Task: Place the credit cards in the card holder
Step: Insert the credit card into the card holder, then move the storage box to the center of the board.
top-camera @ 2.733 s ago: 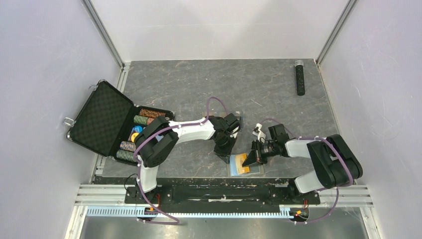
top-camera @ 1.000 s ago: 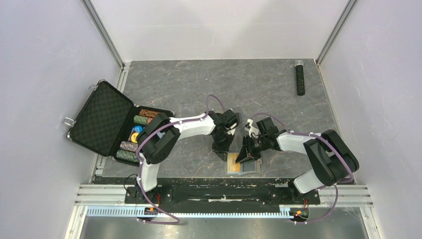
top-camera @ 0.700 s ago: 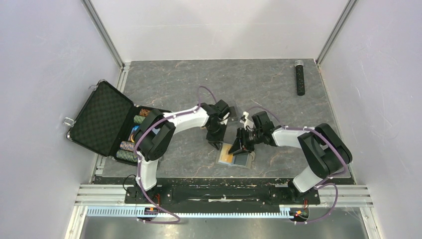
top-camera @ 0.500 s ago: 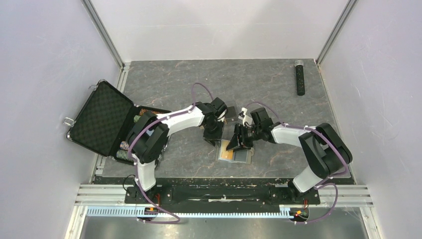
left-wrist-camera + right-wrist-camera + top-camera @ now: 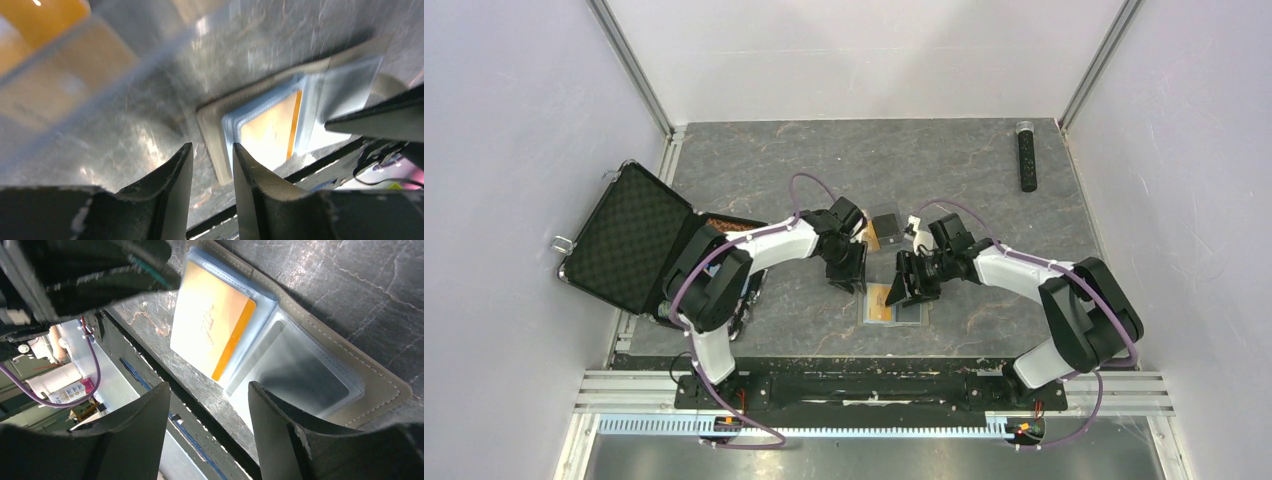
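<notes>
- Card holder (image 5: 912, 312): one, lying opened flat on the desk (image 5: 984, 220) close to its near edge. Its long axis runs left to right, with the light blue inside facing up and a taupe border around it.
- Credit card (image 5: 210, 340): one orange-gold card sits in the holder's left sleeve, with its long axis running near to far, across the holder's. The right sleeve shows clear plastic over grey.
- Left gripper (image 5: 210, 170): just left of the holder, its jaws a little apart with bare desk between them.
- Right gripper (image 5: 207, 425): above the holder's far edge, its jaws wide apart and gripping nothing.
- Clear plastic box (image 5: 885, 222): one, just beyond both grippers, with orange cards inside. How many cannot be counted, and it is blurred in the left wrist view.
- Black case (image 5: 624, 240): one, open at far left, its contents largely hidden by the left arm.
- Black stick-shaped object (image 5: 1027, 155): one, far right, with its long axis near to far.
</notes>
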